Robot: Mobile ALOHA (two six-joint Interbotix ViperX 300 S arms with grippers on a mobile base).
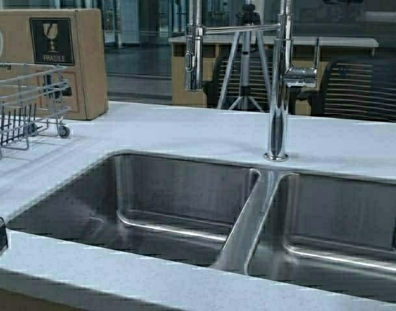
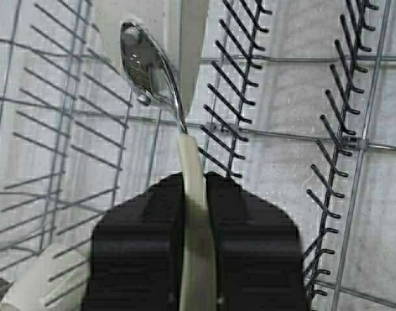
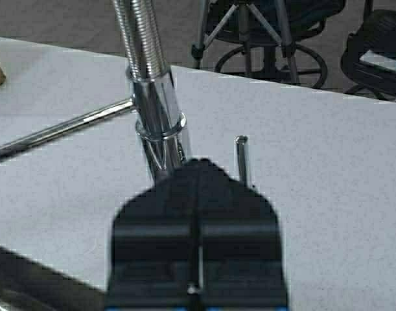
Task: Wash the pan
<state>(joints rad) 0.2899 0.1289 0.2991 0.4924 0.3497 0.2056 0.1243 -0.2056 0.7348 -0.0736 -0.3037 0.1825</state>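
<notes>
Step in hand, as judged: placing of the pan (image 2: 152, 45) into the dish rack (image 1: 19, 107), most likely after washing.

Left wrist view: left gripper (image 2: 198, 214) seen clamped on the pan's pale handle (image 2: 196, 214), jaws pressed to either side of it w/ no gap showing. Handle runs up to a shiny metal joint (image 2: 142, 68) riveted to the cream pan body. Pan stands on edge among the rack's wires and black tines (image 2: 240, 84). Whether it is lifted clear of the wires or resting on them can't be told.

High view: only a pale curved edge is visible at the far left above the rack, probably the pan rim. Rack sits on the white counter (image 1: 185, 133), left of the double sink (image 1: 185, 194). Both basins look dry; no water seen from the faucet (image 1: 279, 78). Cardboard box (image 1: 61, 55) marked fragile stands behind the rack.

Right wrist view: right gripper (image 3: 198, 194) is near the faucet column, just beside a thin upright lever (image 3: 242, 159). Jaws are together, nothing held.

Next move, est.: pan to be set down in the rack, then let go. Firm grip needed until then, since the load hangs off the handle end. Right arm looks placed for the lever; jaws may need opening, or a push w/ them closed.

Risk: rim snagging on the wires during lowering.
</notes>
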